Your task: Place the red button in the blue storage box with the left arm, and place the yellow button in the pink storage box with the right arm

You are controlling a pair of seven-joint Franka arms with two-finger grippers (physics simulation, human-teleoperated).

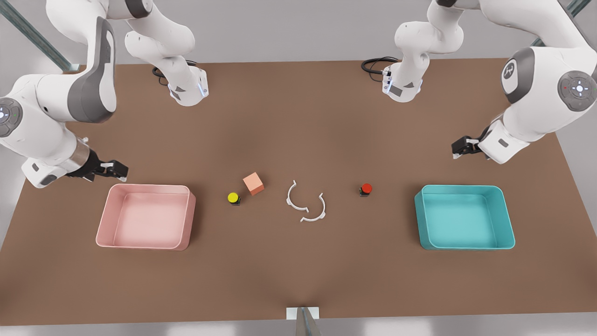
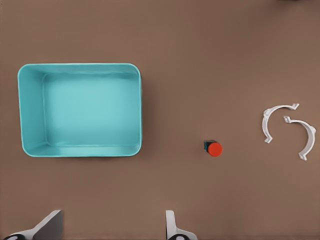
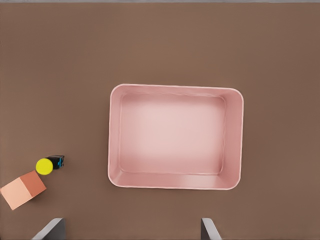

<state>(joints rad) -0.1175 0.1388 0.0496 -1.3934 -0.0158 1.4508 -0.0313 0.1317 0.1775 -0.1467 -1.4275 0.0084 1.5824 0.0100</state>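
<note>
A small orange cube (image 1: pixel 253 183) sits on the flat brown tabletop (image 1: pixel 298 270), slightly turned. Near it, toward the front view's right, lie two thin white curved plastic clips (image 1: pixel 306 202) (open C-shaped arcs), close together, each lying flat.

1. red dome on a black base: the red button (image 1: pixel 366 188).
2. yellow dome on a black base with a small blue mark on its side: the yellow button (image 1: pixel 233 198).
3. teal-turquoise all over, paler on the floor inside: the blue storage box (image 1: pixel 509 219).
4. pale pink, lighter toward the middle of the floor: the pink storage box (image 1: pixel 105 219).
5. orange, with a lighter peach top face: the cube (image 1: pixel 253 183).
6. plain white: the two curved clips (image 1: pixel 305 203).
7. flat brown, unpatterned: the table (image 1: pixel 298 270).
8. white shells with grey joint panels, black at the fingers: both arms.
</note>
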